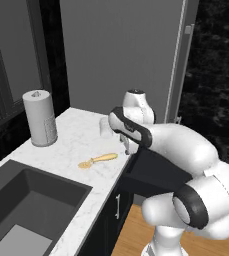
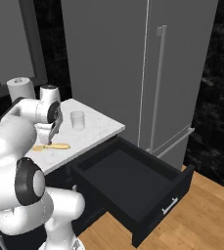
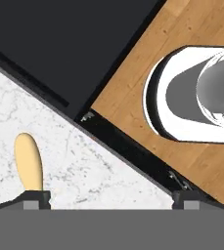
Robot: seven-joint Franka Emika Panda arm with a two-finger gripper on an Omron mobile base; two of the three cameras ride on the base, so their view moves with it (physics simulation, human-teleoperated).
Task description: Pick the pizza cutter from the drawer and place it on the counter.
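In the left base view we find the pizza cutter (image 1: 98, 160) flat on the counter (image 1: 71, 137), long axis pointing toward the gripper (image 1: 128, 146) beside it; the hand view shows fingertips (image 3: 33, 199) spread, holding nothing.

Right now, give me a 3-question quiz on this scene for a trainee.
1. True or false: the pizza cutter lies on the counter.
2. The drawer is: A) shut, B) pulled out, nothing visible inside, C) pulled out with the cup in it.
3. Fill in: the cup stands on the ____.

Key:
1. True. It lies flat on the marble, near the gripper, whose fingers are spread with nothing between them.
2. B.
3. Counter, past the cutter, upright.
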